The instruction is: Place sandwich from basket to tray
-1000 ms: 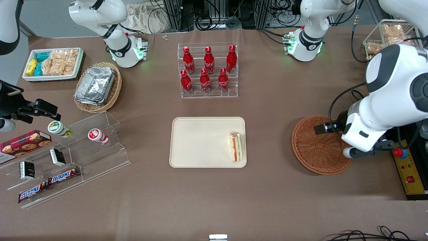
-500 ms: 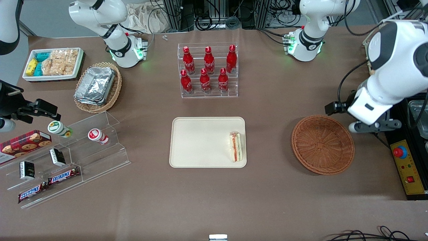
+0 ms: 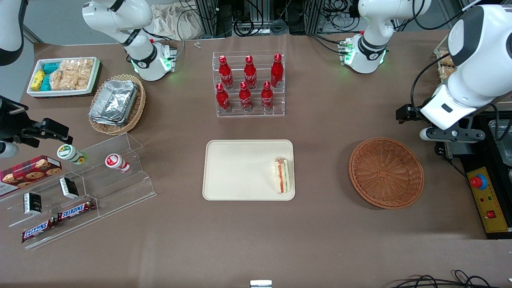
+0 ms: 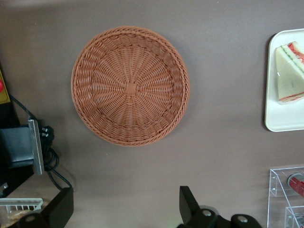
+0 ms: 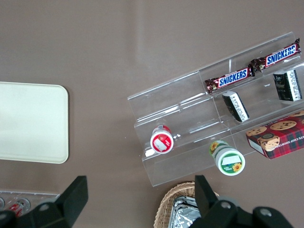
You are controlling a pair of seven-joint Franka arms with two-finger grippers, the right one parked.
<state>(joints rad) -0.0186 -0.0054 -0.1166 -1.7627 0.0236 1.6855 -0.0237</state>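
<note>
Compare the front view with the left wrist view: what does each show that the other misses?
Only the front view shows the whole tray, all six red bottles, the foil containers and the snack shelf. Both views show the gripper, open and empty, hanging above bare table beside the basket. Both show the empty basket and the sandwich lying on the tray.

From my wrist camera the tray [image 4: 285, 124] and end effector [image 4: 124, 205] are cut off; front view shows its fingers.
</note>
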